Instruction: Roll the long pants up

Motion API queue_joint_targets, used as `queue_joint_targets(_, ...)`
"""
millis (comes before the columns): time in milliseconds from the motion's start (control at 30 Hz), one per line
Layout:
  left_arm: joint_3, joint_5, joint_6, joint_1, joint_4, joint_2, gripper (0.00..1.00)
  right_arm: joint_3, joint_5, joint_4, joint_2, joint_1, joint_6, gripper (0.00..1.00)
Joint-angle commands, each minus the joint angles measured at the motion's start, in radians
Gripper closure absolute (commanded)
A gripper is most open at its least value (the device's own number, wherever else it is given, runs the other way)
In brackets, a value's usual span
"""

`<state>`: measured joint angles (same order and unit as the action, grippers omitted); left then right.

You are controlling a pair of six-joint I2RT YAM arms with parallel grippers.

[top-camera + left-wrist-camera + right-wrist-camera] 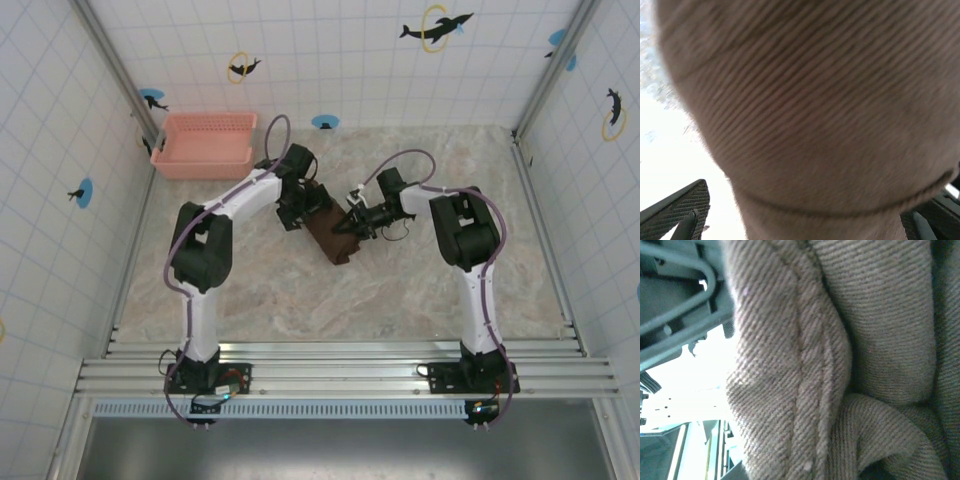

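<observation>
We see the long pants (331, 232) as a dark brown bundle. It lies slanted in the middle of the tabletop (420, 290), between the two arms. The left gripper (303, 203) sits at the bundle's far left end. The right gripper (352, 224) touches its right side. A pink basket (203, 160) stands well apart in the far left corner. The tiled walls carry little dolphin pictures (437, 28) with rings, too small for us to read anything on them.

From the left wrist, the ribbed cloth is so close that it looks blurry and hides most of the tabletop. That arm's fingers (682, 212) peek in at the two bottom corners, so its jaws stand wide. A bright gap shows beside the left one.

From the right wrist, folds of cloth and a thick seam (805, 365) cover the jaws, so we cannot tell if they are wide or pinched. From above they are too small and dark to judge.
</observation>
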<state>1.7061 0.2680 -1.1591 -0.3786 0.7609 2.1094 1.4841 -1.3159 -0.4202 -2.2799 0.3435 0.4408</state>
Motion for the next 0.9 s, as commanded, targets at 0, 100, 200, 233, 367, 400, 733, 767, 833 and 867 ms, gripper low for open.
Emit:
queue_joint_targets(0,0.101,-0.085,0.017,0.002,0.131,0.127,0.03,-0.002,0.102,-0.054,-0.066,0.007,-0.002,0.88)
queue_joint_targets(100,0.214,-0.107,0.044,-0.01,0.231,0.21,0.02,0.003,0.099,-0.054,-0.072,0.008,0.0,0.87)
queue_joint_targets(200,0.293,-0.111,0.049,-0.025,0.305,0.303,0.03,0.008,0.099,-0.054,-0.075,0.009,-0.001,0.87)
queue_joint_targets(233,0.306,-0.108,0.056,-0.028,0.31,0.322,0.03,0.009,0.097,-0.053,-0.078,0.009,0.001,0.87)
queue_joint_targets(367,0.339,-0.099,0.059,-0.045,0.383,0.383,0.03,0.01,0.094,-0.053,-0.079,0.008,0.003,0.85)
queue_joint_targets(400,0.341,-0.097,0.061,-0.048,0.396,0.392,0.03,0.009,0.097,-0.055,-0.078,0.009,0.004,0.83)
queue_joint_targets(733,0.338,-0.146,0.065,-0.057,0.482,0.428,0.03,0.019,0.118,-0.113,-0.029,-0.026,0.018,0.03)
queue_joint_targets(767,0.338,-0.165,0.055,-0.058,0.495,0.424,0.03,0.024,0.124,-0.137,-0.023,-0.039,0.007,0.03)
queue_joint_targets(833,0.335,-0.173,0.049,-0.058,0.495,0.425,0.04,0.03,0.14,-0.196,0.026,-0.075,-0.02,0.03)
queue_joint_targets(867,0.335,-0.187,0.04,-0.059,0.507,0.429,0.04,0.033,0.156,-0.243,0.044,-0.099,-0.049,0.03)
